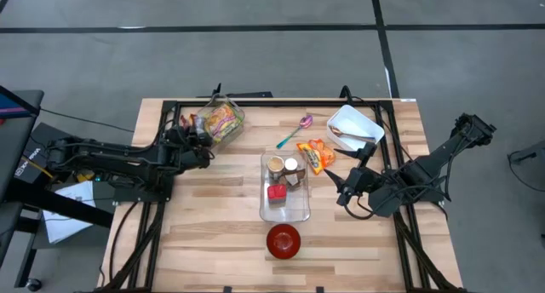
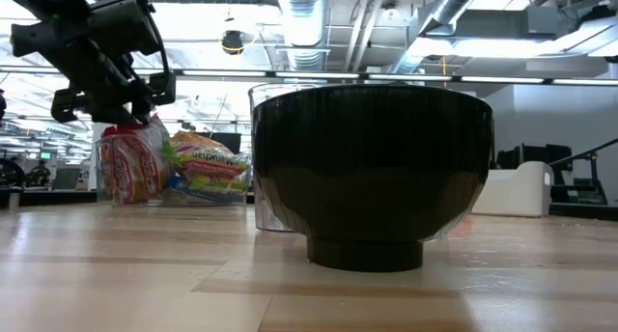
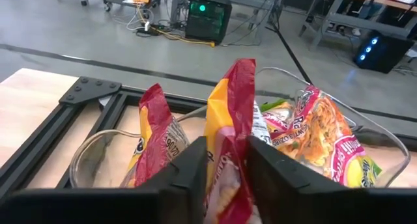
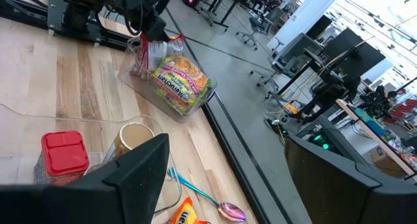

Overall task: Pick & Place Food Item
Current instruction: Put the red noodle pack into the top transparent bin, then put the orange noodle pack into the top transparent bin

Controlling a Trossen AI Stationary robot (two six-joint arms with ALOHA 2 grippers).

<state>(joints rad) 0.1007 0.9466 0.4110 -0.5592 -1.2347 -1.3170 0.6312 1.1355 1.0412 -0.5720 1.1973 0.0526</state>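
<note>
A clear container (image 1: 232,123) lies at the table's far left with several snack bags in it. One yellow-and-red snack bag (image 3: 229,107) stands upright at the container's open end between the fingers of my left gripper (image 3: 228,168), which reaches in level from the table's left (image 1: 192,136). Beside it in the container are a red-and-yellow bag (image 3: 155,129) and a noodle packet (image 3: 322,136). My right gripper (image 1: 342,189) hovers open at the right of the clear tray (image 1: 285,209) and holds nothing. My left gripper has the yellow-and-red snack bag between its two fingers, at the bag's middle part (image 3: 228,155), which fills the gap from one finger (image 3: 190,168) to the other. The fingers come in nearly level from the table's left. The bag stands upright, its top above the fingers and its lower end hidden behind them.
The clear tray in the middle holds a red-lidded tub (image 4: 64,152) and cups (image 1: 283,165). A red bowl (image 1: 283,240) stands near the front edge. Behind the tray lie an orange snack bag (image 1: 318,155) and a spoon (image 1: 294,133), with a white dish (image 1: 356,127) at the far right.
</note>
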